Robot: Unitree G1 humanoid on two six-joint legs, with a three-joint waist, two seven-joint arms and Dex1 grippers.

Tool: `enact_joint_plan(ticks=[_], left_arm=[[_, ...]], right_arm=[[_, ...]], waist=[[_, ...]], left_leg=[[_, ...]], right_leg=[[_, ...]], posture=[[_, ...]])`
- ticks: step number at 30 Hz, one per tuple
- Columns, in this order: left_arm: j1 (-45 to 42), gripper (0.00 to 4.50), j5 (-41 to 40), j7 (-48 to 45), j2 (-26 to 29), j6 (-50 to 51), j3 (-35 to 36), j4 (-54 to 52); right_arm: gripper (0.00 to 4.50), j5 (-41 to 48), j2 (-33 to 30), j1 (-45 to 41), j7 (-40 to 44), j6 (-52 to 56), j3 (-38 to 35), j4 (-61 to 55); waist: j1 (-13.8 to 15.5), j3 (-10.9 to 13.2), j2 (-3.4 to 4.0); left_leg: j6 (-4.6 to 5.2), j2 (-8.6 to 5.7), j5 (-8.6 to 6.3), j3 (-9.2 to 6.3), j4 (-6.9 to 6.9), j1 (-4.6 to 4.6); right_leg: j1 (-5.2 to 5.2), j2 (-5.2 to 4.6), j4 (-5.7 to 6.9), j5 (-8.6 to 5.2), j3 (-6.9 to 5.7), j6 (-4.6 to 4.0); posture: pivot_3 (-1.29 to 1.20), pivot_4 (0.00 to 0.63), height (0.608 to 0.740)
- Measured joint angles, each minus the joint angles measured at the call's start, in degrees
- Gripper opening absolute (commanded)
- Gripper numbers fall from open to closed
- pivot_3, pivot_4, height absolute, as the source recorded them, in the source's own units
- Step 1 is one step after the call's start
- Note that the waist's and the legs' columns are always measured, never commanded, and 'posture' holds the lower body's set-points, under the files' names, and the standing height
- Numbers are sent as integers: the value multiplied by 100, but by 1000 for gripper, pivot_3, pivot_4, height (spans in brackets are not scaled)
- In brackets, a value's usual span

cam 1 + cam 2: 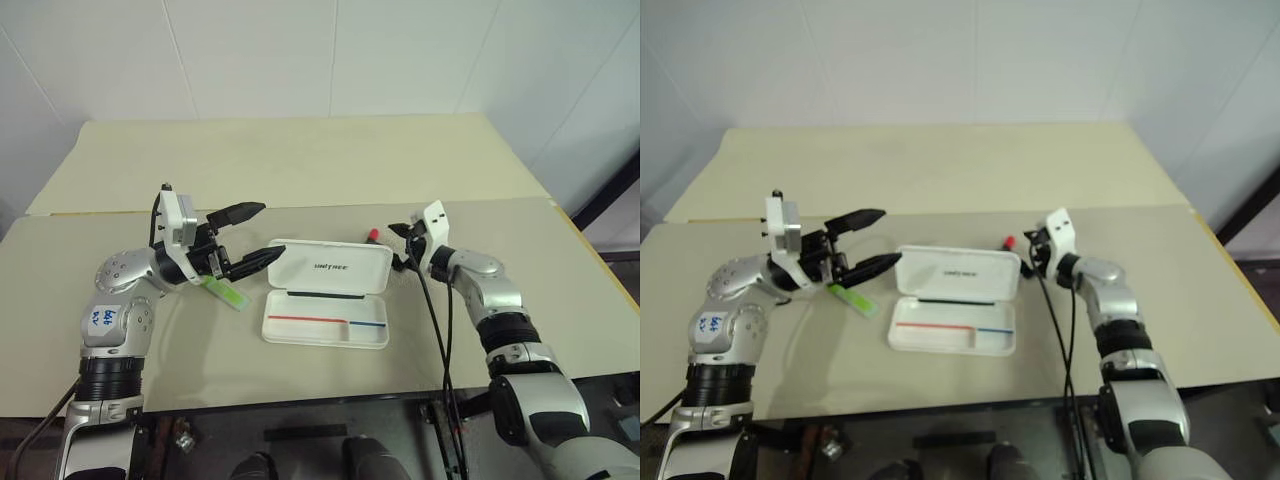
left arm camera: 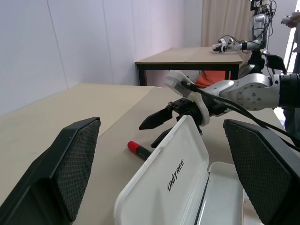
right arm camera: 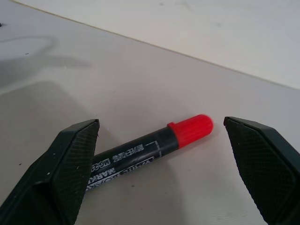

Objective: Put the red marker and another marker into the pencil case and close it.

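Pencil case (image 1: 326, 320) lies open at lower centre of the head view, tray nearest, lid (image 1: 330, 266) propped up behind, ready to receive; neither marker inside yet. Left hand (image 1: 252, 235) hovers at centre left, fingers spread wide, empty, above the lime-green marker (image 1: 226, 294), which lies flat on the counter (image 1: 520, 330) just left of the case; likely staged for a later pick. Farther back, right of centre, right hand (image 1: 401, 244) has its fingers apart, straddling the red marker (image 3: 154, 147) lying behind the lid; not clamped yet, apparently lining up a grasp.
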Motion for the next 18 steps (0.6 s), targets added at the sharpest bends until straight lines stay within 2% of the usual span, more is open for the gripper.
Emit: enact_joint_plan(ticks=[18], left_arm=[[2,4466,0,41,-16,-8,-19,-23]], right_arm=[[4500,180,599,128,-635,348,-167,-260]], waist=[[-4,0,0]], left_leg=[[0,0,0,0,-1,-1]], right_leg=[[-1,0,-2,0,-1,0]], posture=[[0,150,740]])
